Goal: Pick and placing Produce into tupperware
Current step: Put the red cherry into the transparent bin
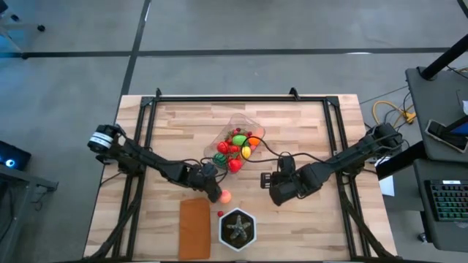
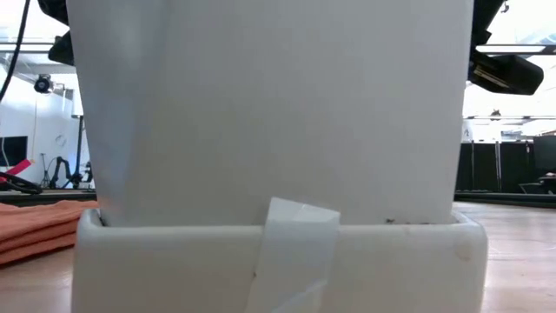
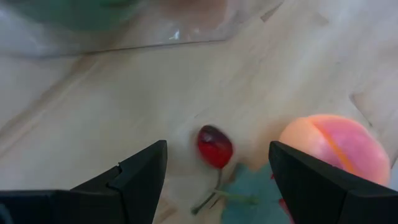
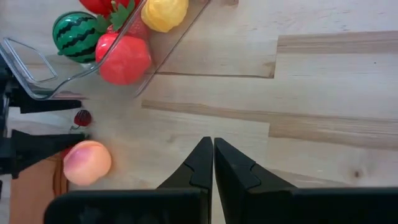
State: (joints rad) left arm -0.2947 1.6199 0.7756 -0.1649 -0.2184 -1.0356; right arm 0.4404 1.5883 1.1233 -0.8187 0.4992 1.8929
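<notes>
1. Setting: a pale wooden plank surface [image 1: 307,139] inside a black metal frame, standing on a grey floor. A side desk with a keyboard [image 1: 447,201] sits at one edge of the high view.
2. Low view: almost wholly blocked by a white box-like object [image 2: 269,113] close to the lens. A fold of orange cloth [image 2: 39,228] shows beside it.
3. Clear, colourless rectangular plastic tupperware [image 1: 235,126]: near the middle of the surface, lying askew. It holds a heap of small toy produce [image 1: 238,143] in red, green, orange and yellow.
4. Striped dark green toy watermelon [image 4: 76,37], round red toy fruit [image 4: 124,58] and yellow toy fruit [image 4: 165,12]: at the container's near end, seen through its clear wall in the right wrist view.
5. Round peach-coloured toy fruit [image 1: 225,196]: loose on the surface, outside the container, just beside the left gripper.
6. Small dark red toy cherry with stem and green leaf [image 3: 214,146]: loose on the surface, next to the peach-coloured fruit.
7. Left gripper [image 1: 212,190]: low over the surface, just off the container's near end. Fingers [image 3: 134,177] apart, with the cherry lying between them and the peach-coloured fruit at one finger's side.
8. Right gripper [image 1: 268,180]: over bare wood, apart from the container. Fingers [image 4: 199,165] pressed together, nothing between them.
9. Flat orange-brown rectangle [image 1: 194,228]: near the front edge.
10. Green star-shaped plant in a white hexagonal pot [image 1: 238,229]: just beside the rectangle.
</notes>
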